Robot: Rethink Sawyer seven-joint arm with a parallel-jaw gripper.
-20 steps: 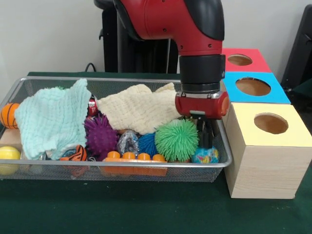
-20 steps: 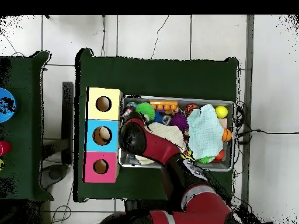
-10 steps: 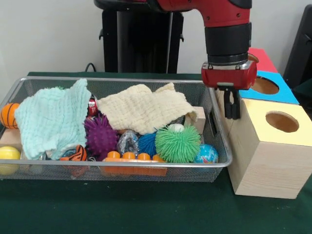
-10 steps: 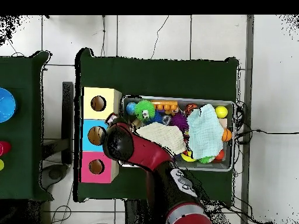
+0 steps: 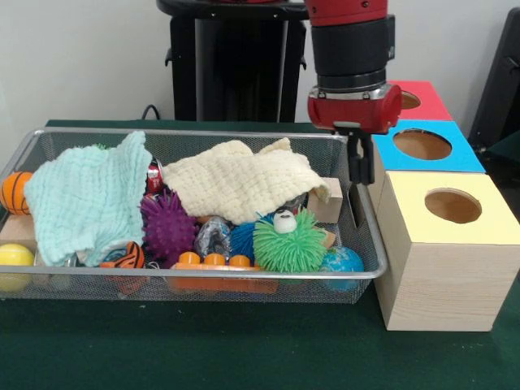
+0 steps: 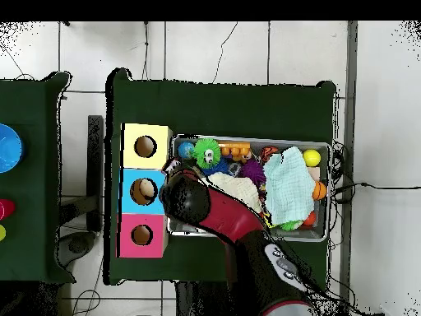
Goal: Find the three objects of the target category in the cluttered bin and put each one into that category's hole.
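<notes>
You have three wooden boxes in a row at the bin's right, each with one round hole: yellow-topped (image 5: 452, 205) nearest, blue-topped (image 5: 422, 145) behind it, red-topped (image 5: 410, 99) farthest. The wire-mesh bin (image 5: 203, 282) holds two knitted cloths, a mint one (image 5: 89, 199) at the left and a cream one (image 5: 240, 183) in the middle; both drape over whatever lies beneath.

Along the near row you can count three spiky rubber balls: purple (image 5: 166, 225), blue (image 5: 244, 238) and a green one (image 5: 288, 241) with a white eye on top. A globe-printed ball (image 5: 341, 262) lies at the near right corner, an orange studded block (image 5: 223, 264) against the near wall, and a wooden block (image 5: 329, 199) behind the green ball. At the far left sit a yellow ball (image 5: 15, 256) and a small basketball (image 5: 15, 191). Which category is the target you cannot tell.

The gripper (image 5: 356, 175) hangs over the bin's right wall, beside the blue-topped box; its dark fingers look drawn together with nothing between them.
</notes>
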